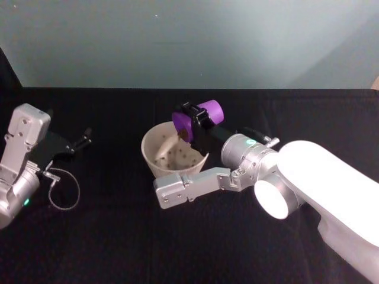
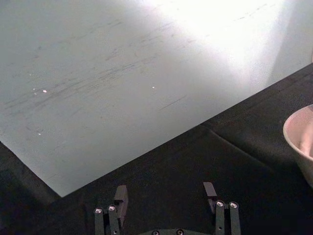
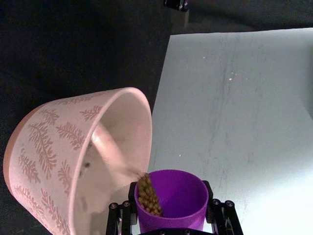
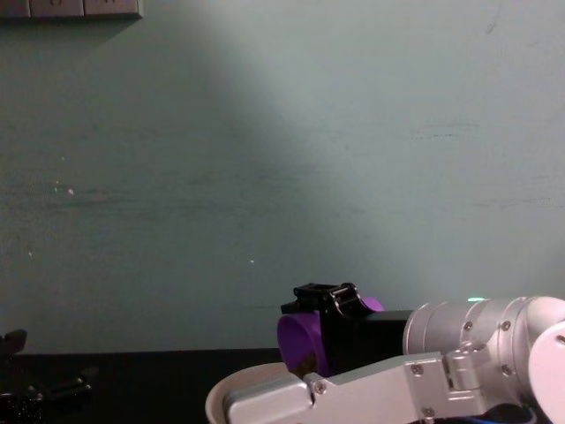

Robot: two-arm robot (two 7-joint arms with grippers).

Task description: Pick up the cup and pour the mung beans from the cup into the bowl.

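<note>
My right claw [image 1: 200, 123] pinches the sides of the purple cup [image 1: 211, 110] (likely light, slippery) at two o'clock of the bowl [image 1: 155, 137]; mung beans [image 3: 148, 195] trickle. At nine o'clock, my left claw [image 1: 80, 142] rests open.

The cup [image 3: 171, 196] looks like smooth purple plastic, kinda satin. The bowl [image 3: 54, 147] is matt cream with a leafy print outside and smooth inside. The table [image 1: 118, 248] has matt black cloth on it. The right arm [image 1: 331, 177] is glossy white shell plus dull silver metal. The wall [image 1: 177, 41] is matt and scuffed.
</note>
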